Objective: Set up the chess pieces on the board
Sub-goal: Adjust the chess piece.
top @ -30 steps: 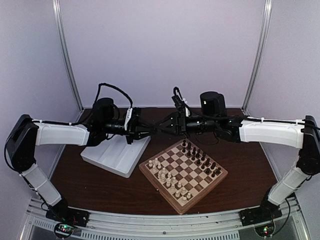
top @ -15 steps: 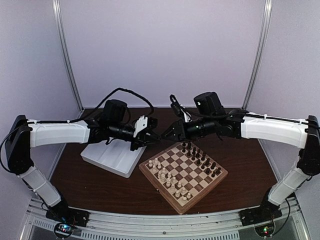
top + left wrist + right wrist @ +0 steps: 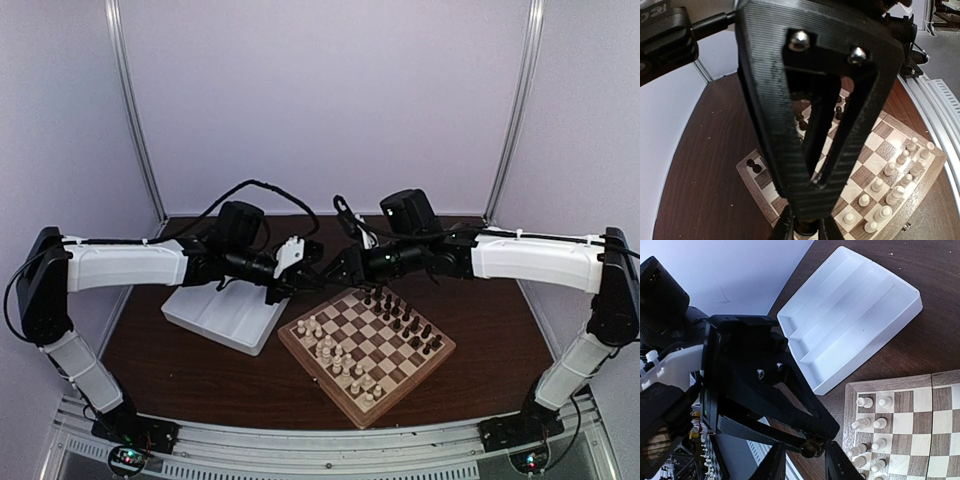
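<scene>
So, going from your left: the white tray [image 3: 230, 310] sits on the desk [image 3: 200, 370] at roughly 9 o'clock from the board [image 3: 378, 342]. Your left fingers [image 3: 765, 115] are clenched on one dark chess piece [image 3: 812, 447], held up in the air around the board's 11 o'clock side. Your right fingers [image 3: 774, 462] sit on either side of that same piece, tip to tip with the left ones. Honestly, I can't tell if they're actually pinching it or just flanking it. On the board, the other dark chess pieces [image 3: 400, 320] crowd the 2 o'clock side. The cream pieces [image 3: 335, 355] line the 8 o'clock side.
</scene>
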Tool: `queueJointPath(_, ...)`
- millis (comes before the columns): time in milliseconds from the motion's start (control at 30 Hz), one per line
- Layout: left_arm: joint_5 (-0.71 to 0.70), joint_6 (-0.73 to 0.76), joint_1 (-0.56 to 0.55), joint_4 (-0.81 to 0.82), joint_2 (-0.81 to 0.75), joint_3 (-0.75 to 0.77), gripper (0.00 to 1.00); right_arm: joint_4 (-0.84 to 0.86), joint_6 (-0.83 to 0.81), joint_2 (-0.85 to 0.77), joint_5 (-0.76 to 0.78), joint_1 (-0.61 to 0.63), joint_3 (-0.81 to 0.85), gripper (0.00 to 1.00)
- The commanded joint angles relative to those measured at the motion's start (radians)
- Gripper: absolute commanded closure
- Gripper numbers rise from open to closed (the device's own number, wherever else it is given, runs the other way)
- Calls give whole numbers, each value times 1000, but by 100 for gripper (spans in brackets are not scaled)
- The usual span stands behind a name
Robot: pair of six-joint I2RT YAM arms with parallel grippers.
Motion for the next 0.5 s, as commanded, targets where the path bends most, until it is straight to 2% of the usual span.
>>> queueJointPath(0, -7, 14, -9, -5, 21, 43, 100, 49, 18, 20, -2, 5, 16, 72)
queueJointPath(300, -15, 15, -13, -6, 30, 60, 100, 39, 20, 33, 4, 6, 3, 75)
queueJointPath(467, -22, 12, -13, 0, 31, 62, 100, 32, 18, 35, 4, 6, -5, 72)
